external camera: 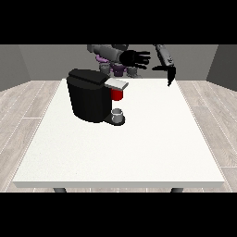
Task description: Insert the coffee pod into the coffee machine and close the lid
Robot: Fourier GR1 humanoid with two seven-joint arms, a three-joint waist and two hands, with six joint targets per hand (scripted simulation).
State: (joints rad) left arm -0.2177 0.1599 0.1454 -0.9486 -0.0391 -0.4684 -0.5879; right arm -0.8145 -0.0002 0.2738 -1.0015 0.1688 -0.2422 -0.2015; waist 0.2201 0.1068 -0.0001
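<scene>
The black coffee machine [89,96] stands on the white table [120,148], left of centre and towards the back. Its grey lid [118,84] juts out to the right over a red thing at the machine [117,95]. A small grey thing [118,113] sits on the machine's base below the lid; I cannot tell whether it is the pod. The hand at the view's left [135,57] hovers above the table's back edge, right of the machine, fingers spread and holding nothing. The hand at the view's right [169,74] hangs fingers down, holding nothing.
The robot's grey and purple torso [118,68] is behind the table's back edge. Wooden floor surrounds the table. White tabletop stretches in front of and to the right of the machine.
</scene>
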